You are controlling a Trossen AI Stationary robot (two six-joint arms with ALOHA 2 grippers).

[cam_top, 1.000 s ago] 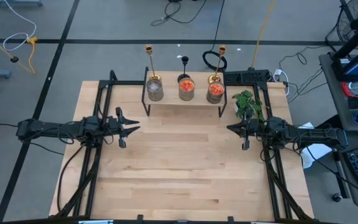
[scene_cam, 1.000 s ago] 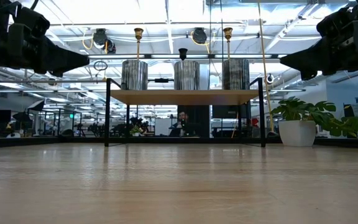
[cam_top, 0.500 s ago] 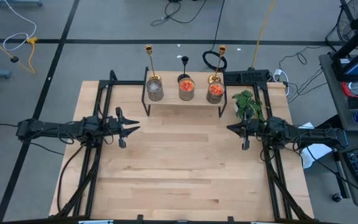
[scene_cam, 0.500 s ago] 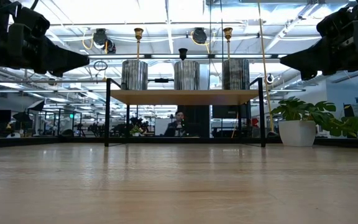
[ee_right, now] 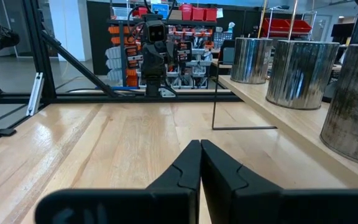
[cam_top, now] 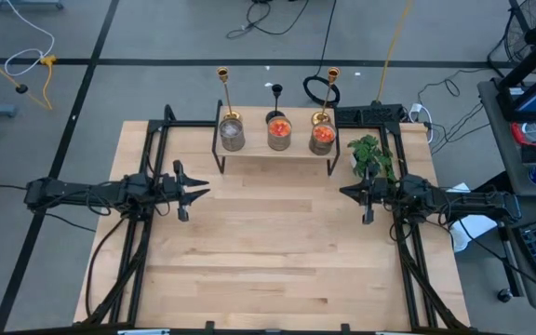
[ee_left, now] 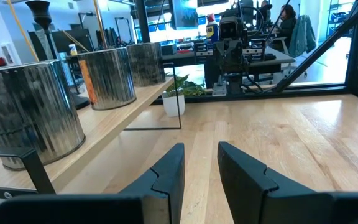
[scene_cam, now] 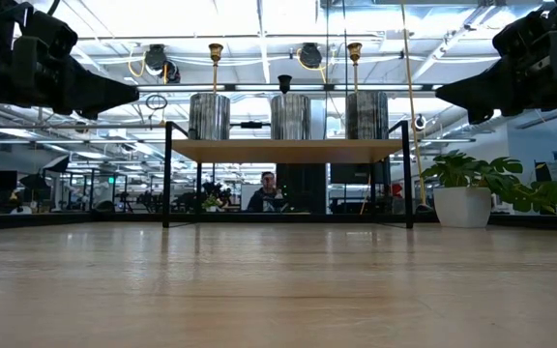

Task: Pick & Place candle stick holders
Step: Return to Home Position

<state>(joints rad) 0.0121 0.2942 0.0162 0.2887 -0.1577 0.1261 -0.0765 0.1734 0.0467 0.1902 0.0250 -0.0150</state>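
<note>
Cups (cam_top: 279, 133) and candlesticks (cam_top: 222, 84) are shown on the shelf (cam_top: 259, 152), the left gripper (ee_left: 201, 152) held narrowly apart, the right gripper (ee_right: 200, 144) closed.

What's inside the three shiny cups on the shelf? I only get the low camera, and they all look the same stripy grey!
Observer: From above, the left cup looks grey inside, while the middle cup and right cup look orange.
Operator: Are the claws open? I just see black lumps.
Observer: The wrist views show the left claw open and the right claw shut, both empty.
Operator: Is the black candlestick in front of the cups?
Observer: No. From above, the black candlestick stands behind the middle cup, between the left gold candlestick and the right gold candlestick.
</note>
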